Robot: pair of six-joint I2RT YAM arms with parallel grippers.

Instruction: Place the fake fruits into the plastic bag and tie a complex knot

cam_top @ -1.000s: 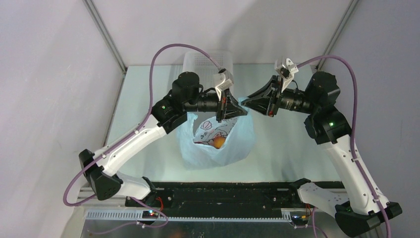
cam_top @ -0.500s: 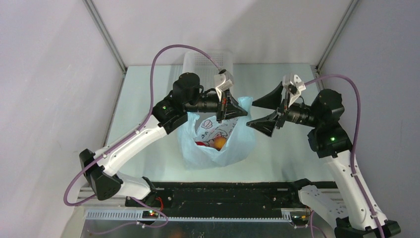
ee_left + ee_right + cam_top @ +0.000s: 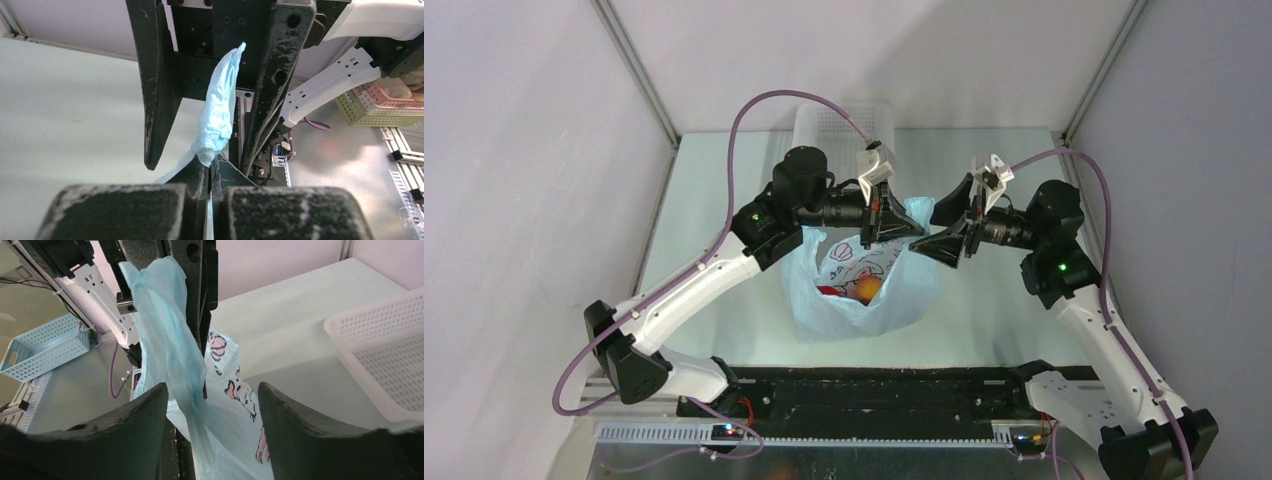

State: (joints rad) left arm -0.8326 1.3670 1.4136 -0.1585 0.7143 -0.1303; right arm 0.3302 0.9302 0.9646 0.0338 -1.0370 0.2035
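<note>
The pale table (image 3: 994, 300) carries everything. The left arm (image 3: 694, 275) climbs from its base to a raised elbow, and its wrist lies level, pointing right above the bag. The right arm (image 3: 1114, 340) rises, bends and points its wrist left, so the two hands meet nose to nose. The plastic bag (image 3: 864, 305) stands on the table's middle below them, mouth up. A white perforated basket (image 3: 824, 125) sits at the far edge behind the left arm. The left hand (image 3: 902, 225) is closed tight, pinching the bag's twisted gathering (image 3: 170, 340). The right hand (image 3: 942, 222) is spread wide with a finger on either side of that gathering, gripping nothing. Inside the bag lie an orange-peach fruit (image 3: 867, 289) and, just beside it, a red fruit (image 3: 829, 291).
</note>
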